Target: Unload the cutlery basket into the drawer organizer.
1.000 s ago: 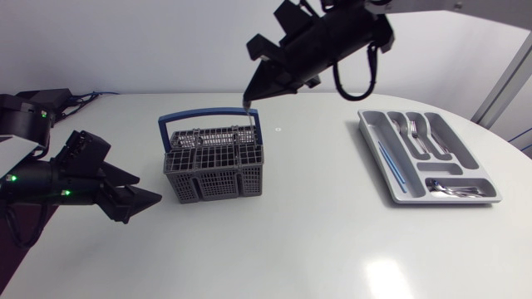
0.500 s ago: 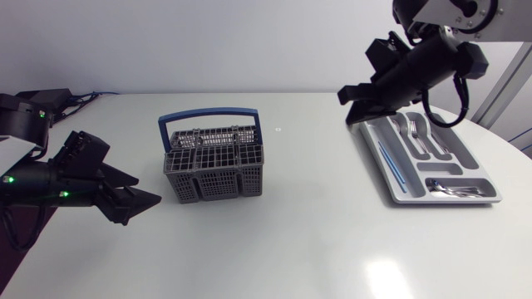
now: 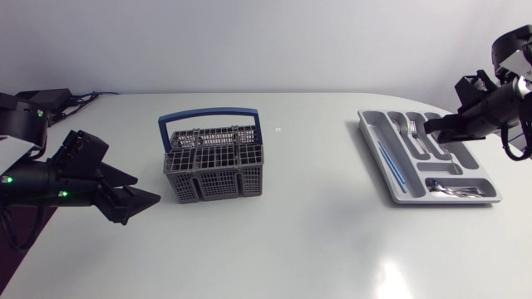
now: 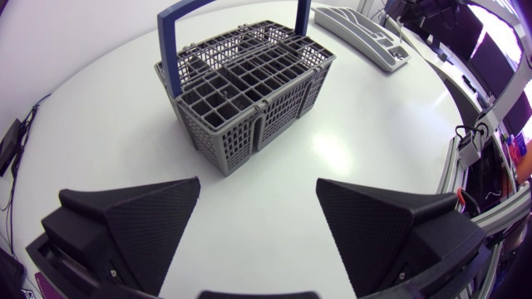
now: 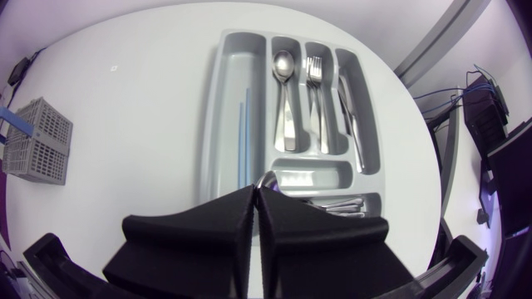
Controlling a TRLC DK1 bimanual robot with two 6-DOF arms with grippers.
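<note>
- Currently the grey plastic drawer organizer tray [image 3: 490,199] [image 5: 213,108] lies flat on the white table [image 3: 291,241], on my right arm's side.
- Directly over the tray hangs the right gripper [image 3: 429,126] [image 5: 255,189], its two black fingers pressed close together.
- A silver piece of cutlery [image 5: 268,176] is pinched between those fingers. Only its rounded end shows past the fingertips, above the tray's short crosswise compartment.
- Thin blue sticks [image 5: 243,145] lie in the tray's long compartment, the one nearest the basket.
- Next to them in the tray, each in its own lane, lie silver spoons [image 5: 284,100], silver forks [image 5: 314,87] and a silver knife [image 5: 347,108].
- Small silver spoons [image 5: 332,203] lie sideways in the tray's crosswise compartment.
- Well apart from the tray, towards my left arm, stands the grey slotted plastic cutlery basket [image 3: 214,170] [image 4: 249,91] [image 5: 33,137], upright, with its blue bow handle [image 3: 208,115] raised.
- Farther from the tray than the basket is the left gripper [image 3: 145,191] [image 4: 258,187], low over the table. Its fingers are spread wide with bare tabletop between them, and it points at the basket without touching it.
</note>
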